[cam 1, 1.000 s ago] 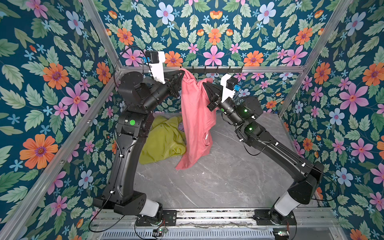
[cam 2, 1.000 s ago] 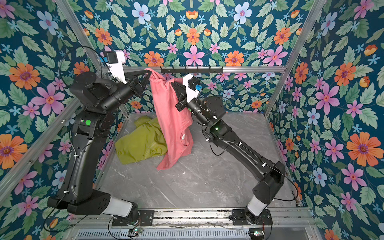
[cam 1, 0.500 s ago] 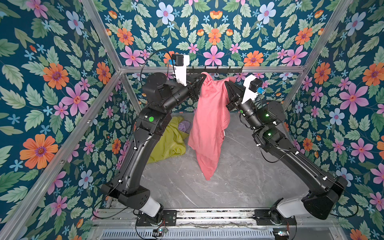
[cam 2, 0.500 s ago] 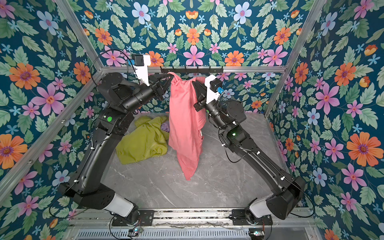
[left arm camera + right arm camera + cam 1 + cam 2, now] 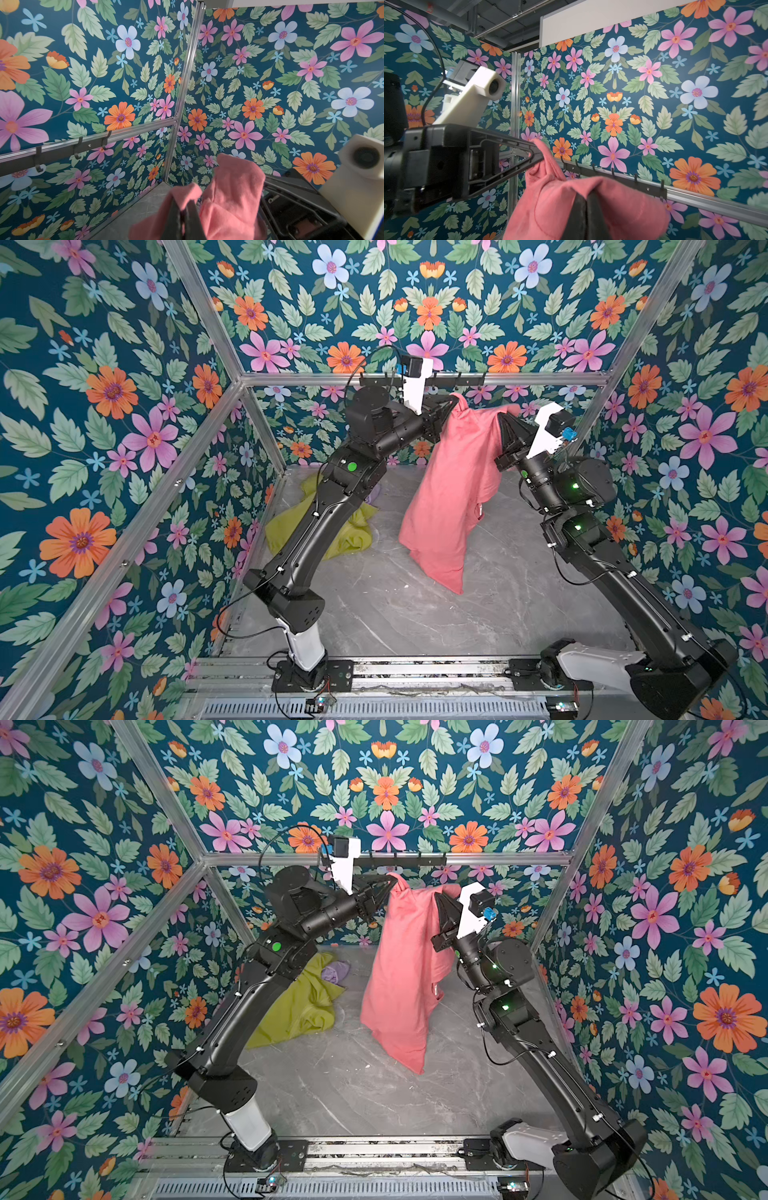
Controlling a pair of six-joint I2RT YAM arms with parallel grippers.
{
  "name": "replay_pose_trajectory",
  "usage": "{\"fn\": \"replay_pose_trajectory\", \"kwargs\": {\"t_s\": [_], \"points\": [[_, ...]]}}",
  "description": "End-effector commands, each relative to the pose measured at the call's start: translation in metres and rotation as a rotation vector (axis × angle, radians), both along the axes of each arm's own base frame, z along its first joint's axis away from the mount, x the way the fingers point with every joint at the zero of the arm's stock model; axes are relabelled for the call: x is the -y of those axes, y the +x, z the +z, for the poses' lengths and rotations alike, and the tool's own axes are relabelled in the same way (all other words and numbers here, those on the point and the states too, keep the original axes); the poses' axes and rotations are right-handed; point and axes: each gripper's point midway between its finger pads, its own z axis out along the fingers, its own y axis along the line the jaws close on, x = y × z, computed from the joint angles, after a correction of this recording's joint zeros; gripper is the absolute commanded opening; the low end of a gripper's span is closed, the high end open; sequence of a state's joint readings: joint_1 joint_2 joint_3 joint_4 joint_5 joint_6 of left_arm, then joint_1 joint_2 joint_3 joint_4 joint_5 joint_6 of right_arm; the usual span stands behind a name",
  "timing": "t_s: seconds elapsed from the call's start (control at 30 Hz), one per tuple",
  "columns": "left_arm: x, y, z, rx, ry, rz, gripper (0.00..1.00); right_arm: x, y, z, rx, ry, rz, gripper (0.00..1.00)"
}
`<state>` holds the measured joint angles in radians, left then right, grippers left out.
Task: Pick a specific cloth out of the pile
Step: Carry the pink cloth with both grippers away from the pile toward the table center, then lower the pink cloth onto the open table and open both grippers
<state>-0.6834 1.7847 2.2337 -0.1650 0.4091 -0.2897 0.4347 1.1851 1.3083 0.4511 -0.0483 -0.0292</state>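
left gripper (image 5: 454, 401) and right gripper (image 5: 503, 418) each pinch top edge of cloth (image 5: 446, 506); cloth hangs below them, long axis vertical, apart from pile (image 5: 355, 533).

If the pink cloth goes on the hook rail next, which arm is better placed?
Probably left: the left gripper holds the cloth just below the hook rail; the right gripper holds it about as high, farther from the rail.
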Motion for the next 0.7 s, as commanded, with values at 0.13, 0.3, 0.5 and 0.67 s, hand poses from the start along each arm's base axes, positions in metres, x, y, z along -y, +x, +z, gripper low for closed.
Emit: {"fn": "replay_pose_trajectory", "kwargs": {"t_s": [0.13, 0.3, 0.5, 0.67], "points": [[0.021, 0.004, -0.011, 0.001, -0.010, -0.032, 0.00, 0.018, -0.002, -0.024, -0.056, -0.001, -0.035, 0.00], [0.021, 0.003, -0.045, -0.052, 0.015, -0.037, 0.00, 0.022, -0.002, -0.049, -0.115, -0.014, -0.042, 0.00], [0.011, -0.009, -0.104, -0.151, 0.087, -0.031, 0.00, 0.018, -0.010, -0.097, -0.251, -0.013, 0.017, 0.00], [-0.011, -0.027, -0.141, -0.210, 0.134, 0.000, 0.00, 0.018, -0.025, -0.141, -0.402, -0.007, 0.062, 0.00]]}}
